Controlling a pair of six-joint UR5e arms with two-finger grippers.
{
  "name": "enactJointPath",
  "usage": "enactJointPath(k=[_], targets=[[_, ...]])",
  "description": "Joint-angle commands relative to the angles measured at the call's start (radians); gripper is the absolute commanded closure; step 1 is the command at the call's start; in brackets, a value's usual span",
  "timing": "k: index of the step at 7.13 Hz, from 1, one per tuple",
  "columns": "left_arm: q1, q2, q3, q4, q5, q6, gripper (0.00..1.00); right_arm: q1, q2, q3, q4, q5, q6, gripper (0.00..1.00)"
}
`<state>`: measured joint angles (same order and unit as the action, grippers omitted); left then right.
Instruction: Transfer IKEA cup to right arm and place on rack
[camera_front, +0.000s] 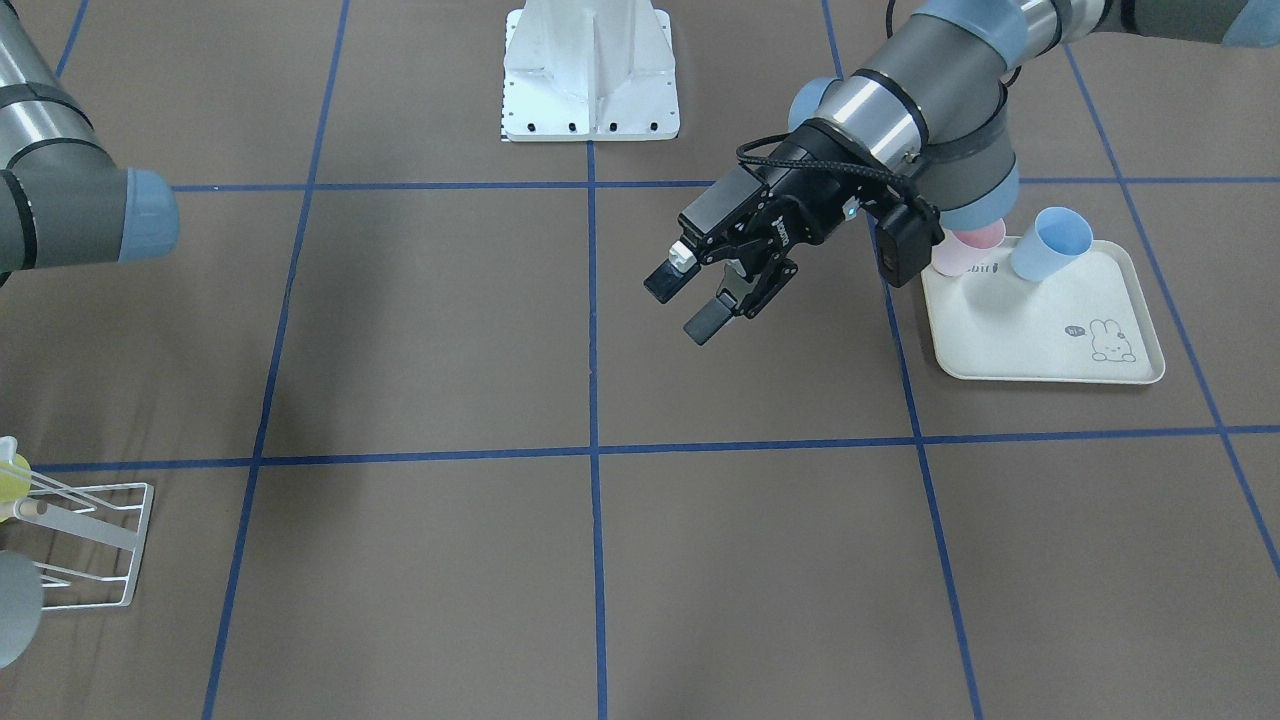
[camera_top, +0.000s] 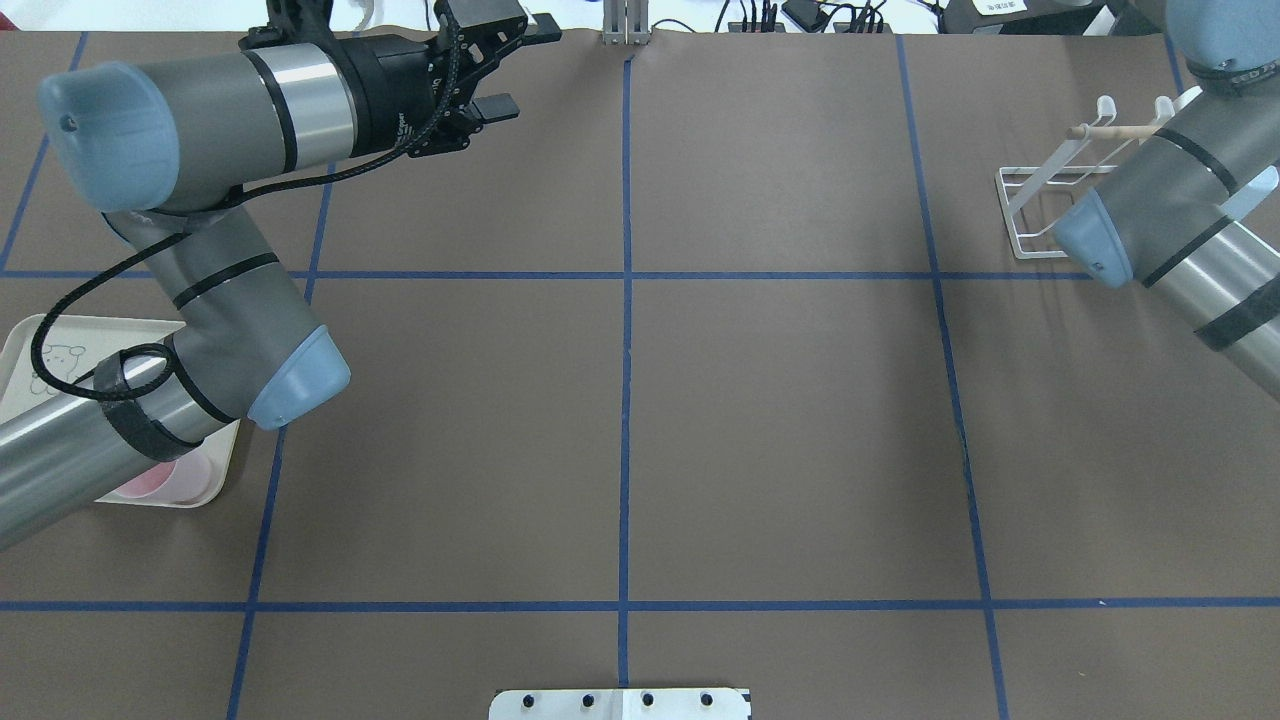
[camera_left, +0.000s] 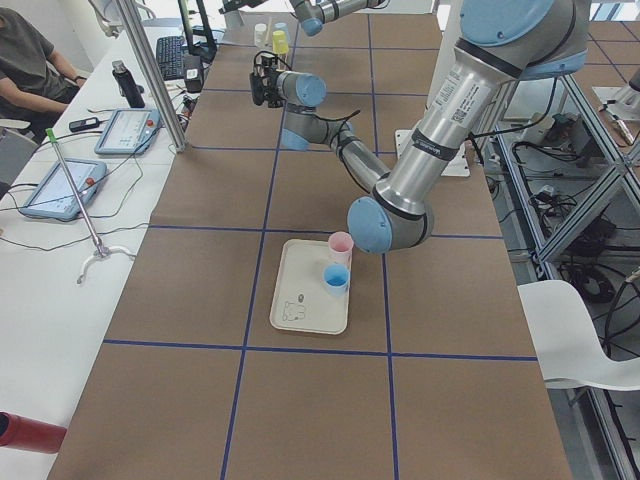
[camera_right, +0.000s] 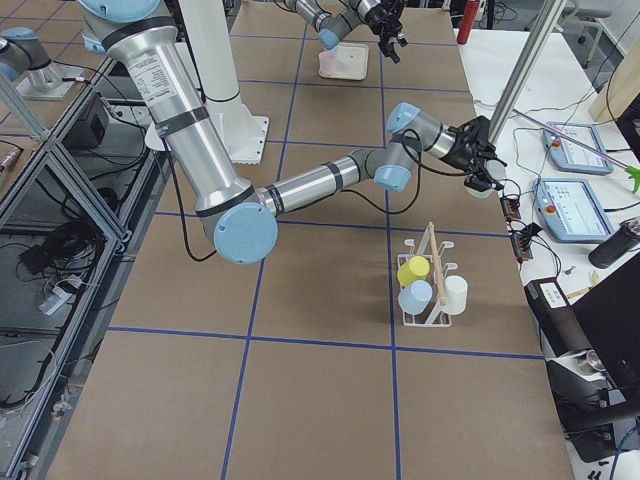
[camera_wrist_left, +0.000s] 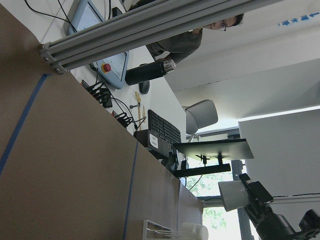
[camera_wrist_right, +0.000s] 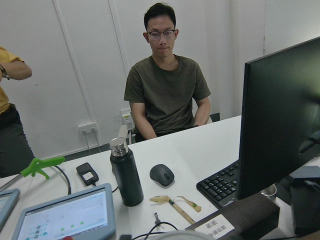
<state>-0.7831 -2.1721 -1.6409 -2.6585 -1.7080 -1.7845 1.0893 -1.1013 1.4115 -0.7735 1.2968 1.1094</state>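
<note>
My black two-finger left gripper hangs spread and empty near the cream rabbit-print tray, no handover begun, pink plastic cup and light-blue plastic cup on it not yet lifted.

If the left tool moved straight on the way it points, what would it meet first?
The left tool faces open table; far along, possibly the rack, though depth is unclear.

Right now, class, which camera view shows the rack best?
The exterior right view: the whole rack shows, holding a yellow cup, a blue cup and a cream cup. Overhead, the right arm hides part of it. The front-facing view cuts it off at the edge. In the exterior left view it is tiny.
</note>
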Motion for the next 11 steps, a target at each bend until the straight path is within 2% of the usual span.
enactJointPath(k=[1,2,6,7,11], targets=[[-0.005,0.009,-0.017,0.051,-0.010,0.030,0.00,0.021,-0.003,-0.119,0.096,-0.007,-0.103,1.00],[-0.005,0.011,-0.020,0.051,-0.010,0.030,0.00,0.021,-0.018,-0.185,0.216,-0.004,-0.147,1.00],[-0.004,0.017,-0.026,0.051,-0.012,0.028,0.00,0.023,-0.146,-0.174,0.408,0.039,-0.184,1.00],[-0.004,0.018,-0.028,0.051,-0.012,0.028,0.00,0.023,-0.158,-0.172,0.442,0.058,-0.186,1.00],[-0.001,0.017,-0.028,0.051,-0.012,0.022,0.00,0.021,-0.206,-0.151,0.445,0.061,-0.186,1.00]])
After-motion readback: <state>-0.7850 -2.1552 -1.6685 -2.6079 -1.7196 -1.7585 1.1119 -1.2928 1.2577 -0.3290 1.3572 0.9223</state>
